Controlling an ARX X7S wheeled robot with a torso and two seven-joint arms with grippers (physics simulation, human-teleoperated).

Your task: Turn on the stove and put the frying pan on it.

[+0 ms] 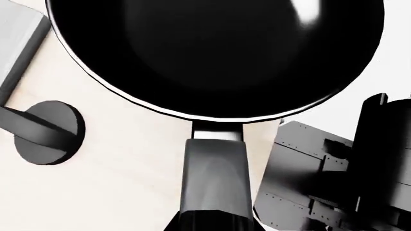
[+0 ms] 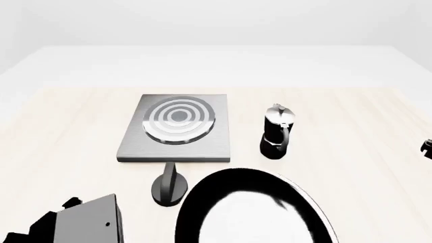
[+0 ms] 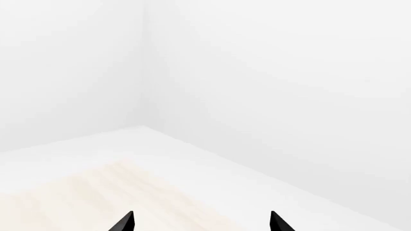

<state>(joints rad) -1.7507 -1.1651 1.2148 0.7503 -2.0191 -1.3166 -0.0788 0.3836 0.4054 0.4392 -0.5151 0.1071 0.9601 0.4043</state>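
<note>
Round black frying pan (image 2: 253, 210) fills lower centre, lifted toward square grey stove (image 2: 177, 129); left grip unclear, right gripper (image 3: 201, 222) spread.

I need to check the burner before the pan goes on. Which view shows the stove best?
The head view: the whole stove shows from above, its ring burner bare, the knob just in front. The left wrist view catches only a grey corner beside the frying pan. The right wrist view shows none.

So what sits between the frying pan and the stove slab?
In the head view, only the black knob stands between the frying pan and the stove; otherwise bare tabletop.
</note>
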